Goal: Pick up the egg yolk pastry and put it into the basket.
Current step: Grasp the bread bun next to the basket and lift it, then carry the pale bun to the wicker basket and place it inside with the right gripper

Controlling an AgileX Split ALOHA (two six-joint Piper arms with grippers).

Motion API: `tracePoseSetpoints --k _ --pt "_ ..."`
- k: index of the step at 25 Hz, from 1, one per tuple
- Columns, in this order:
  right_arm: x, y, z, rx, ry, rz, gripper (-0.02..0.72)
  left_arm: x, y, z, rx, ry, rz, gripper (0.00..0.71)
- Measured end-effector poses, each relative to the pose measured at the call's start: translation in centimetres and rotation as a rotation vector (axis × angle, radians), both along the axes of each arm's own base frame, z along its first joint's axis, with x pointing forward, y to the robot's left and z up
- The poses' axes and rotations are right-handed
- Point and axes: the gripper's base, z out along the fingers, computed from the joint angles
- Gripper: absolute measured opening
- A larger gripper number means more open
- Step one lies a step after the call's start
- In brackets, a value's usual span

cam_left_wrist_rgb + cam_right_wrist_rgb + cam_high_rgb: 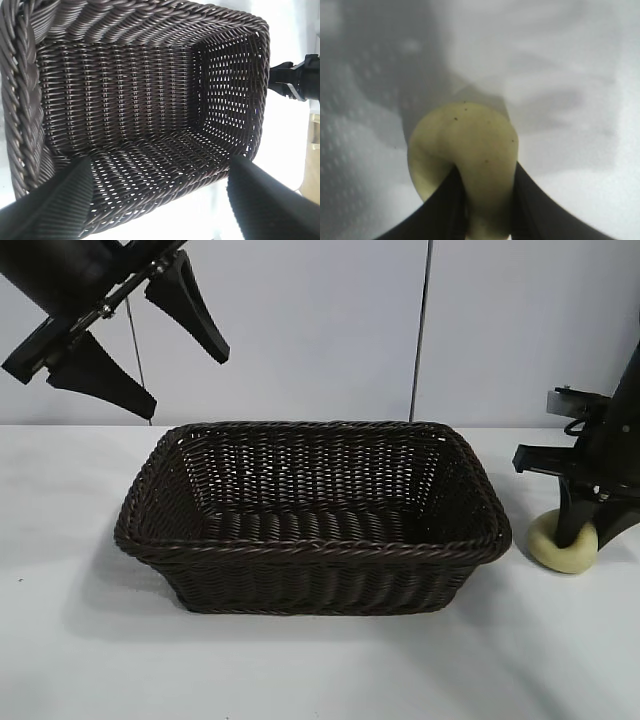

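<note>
The basket (312, 515) sits on the white bench (80, 640) near the middle of the exterior view, its long side toward the camera. Nothing lies inside it: the left wrist view shows only bare woven floor and walls. The egg yolk pastry (563, 542) rests on the bench just beside the basket's right end, outside it. The right pincer (577, 536) points down onto the pastry, and in the right wrist view its two dark fingers (442, 210) are pressed into the soft lump from either side, closed on it. The left pincer (150, 335) hangs spread wide above the basket's left end, holding nothing
</note>
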Motion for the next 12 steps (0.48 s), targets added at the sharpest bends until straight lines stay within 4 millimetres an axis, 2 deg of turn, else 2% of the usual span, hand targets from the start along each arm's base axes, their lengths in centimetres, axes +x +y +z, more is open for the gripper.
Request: tracePoseSetpoints --k 4,12 --pt "-0.1 0.0 2.4 -0.003 -0.054 0.006 0.169 0.0 0.0 0.0 0.0 0.002 -0.002 0.542" --pt "-0.7 0.2 12.3 0.005 -0.228 0.033 0.168 -0.1 0.0 0.0 0.0 0.008 -0.006 0.542"
